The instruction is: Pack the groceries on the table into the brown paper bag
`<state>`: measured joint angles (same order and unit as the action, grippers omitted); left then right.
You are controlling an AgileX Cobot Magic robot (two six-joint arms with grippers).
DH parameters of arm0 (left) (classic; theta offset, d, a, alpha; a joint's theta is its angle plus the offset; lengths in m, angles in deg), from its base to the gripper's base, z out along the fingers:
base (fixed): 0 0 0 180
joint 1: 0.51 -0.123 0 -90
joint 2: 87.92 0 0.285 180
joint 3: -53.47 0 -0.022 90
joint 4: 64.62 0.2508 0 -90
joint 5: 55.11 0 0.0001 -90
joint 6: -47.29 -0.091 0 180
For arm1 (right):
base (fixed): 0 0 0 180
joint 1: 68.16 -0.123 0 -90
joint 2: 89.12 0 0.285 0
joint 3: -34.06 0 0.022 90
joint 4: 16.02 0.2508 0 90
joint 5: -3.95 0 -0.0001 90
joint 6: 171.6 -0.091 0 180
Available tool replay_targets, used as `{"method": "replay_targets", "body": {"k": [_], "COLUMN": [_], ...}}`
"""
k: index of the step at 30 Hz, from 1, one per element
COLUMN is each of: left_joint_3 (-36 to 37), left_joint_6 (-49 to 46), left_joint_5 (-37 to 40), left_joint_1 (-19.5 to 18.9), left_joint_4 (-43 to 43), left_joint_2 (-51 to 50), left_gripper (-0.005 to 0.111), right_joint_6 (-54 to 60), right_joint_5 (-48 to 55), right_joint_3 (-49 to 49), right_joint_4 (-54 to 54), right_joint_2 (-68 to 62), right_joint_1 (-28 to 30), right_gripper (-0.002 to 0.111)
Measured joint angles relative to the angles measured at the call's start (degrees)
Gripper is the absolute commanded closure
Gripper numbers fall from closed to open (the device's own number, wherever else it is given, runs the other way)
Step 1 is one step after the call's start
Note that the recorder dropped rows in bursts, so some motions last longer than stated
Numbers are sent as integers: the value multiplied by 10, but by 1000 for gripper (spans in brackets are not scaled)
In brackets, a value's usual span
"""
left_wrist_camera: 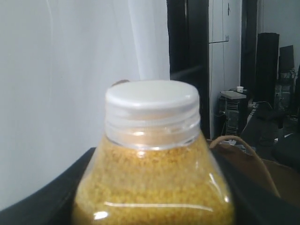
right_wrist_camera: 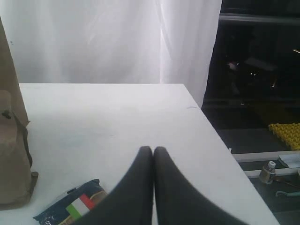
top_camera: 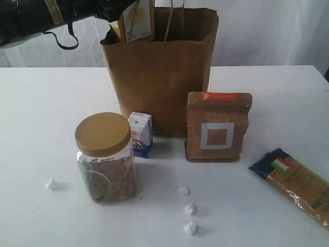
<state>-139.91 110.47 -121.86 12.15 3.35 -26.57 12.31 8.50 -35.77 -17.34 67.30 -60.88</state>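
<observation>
Left gripper (left_wrist_camera: 152, 192) clamped on the white-capped yellow-grain jar (top_camera: 138, 20), held at the left of the brown paper bag (top_camera: 159, 77) mouth. On the desk (top_camera: 31, 128): nut jar (top_camera: 105, 157) part-full, carton (top_camera: 140, 135) just beside it, pouch (top_camera: 218, 126) upright against the bag, pasta packet (top_camera: 295, 182) flat. Right gripper (right_wrist_camera: 153, 151) closed, empty, near the packet.

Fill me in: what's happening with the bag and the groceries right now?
The left gripper holds the white-capped yellow-grain jar at the open mouth of the brown paper bag, with the jar's lower part hidden behind the rim. The right gripper is shut and empty, above the table near the pasta packet. Not yet packed: the gold-lidded nut jar, the small carton, the brown pouch and that packet.
</observation>
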Motion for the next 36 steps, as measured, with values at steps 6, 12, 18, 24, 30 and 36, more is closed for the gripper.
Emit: {"method": "replay_targets", "body": {"k": [6, 12, 18, 24, 30, 36], "left_joint_3": [0, 0, -7, -8, -8, -8], "left_joint_6": [-2, -2, -1, 7, 8, 9], "left_joint_5": [-1, -2, -21, -23, -23, -23], "left_joint_1": [0, 0, 0, 0, 0, 0], "left_joint_4": [63, 88, 66, 62, 62, 80], "left_joint_2": [0, -1, 5, 6, 6, 6], "left_gripper": [66, 41, 40, 40, 40, 40], "right_joint_6": [0, 0, 0, 1, 1, 1], "right_joint_5": [0, 0, 0, -1, -1, -1], "right_joint_3": [0, 0, 0, 0, 0, 0], "right_joint_4": [0, 0, 0, 0, 0, 0], "right_joint_2": [0, 0, 0, 0, 0, 0], "right_joint_1": [0, 0, 0, 0, 0, 0], "right_gripper": [108, 108, 108, 108, 108, 108]}}
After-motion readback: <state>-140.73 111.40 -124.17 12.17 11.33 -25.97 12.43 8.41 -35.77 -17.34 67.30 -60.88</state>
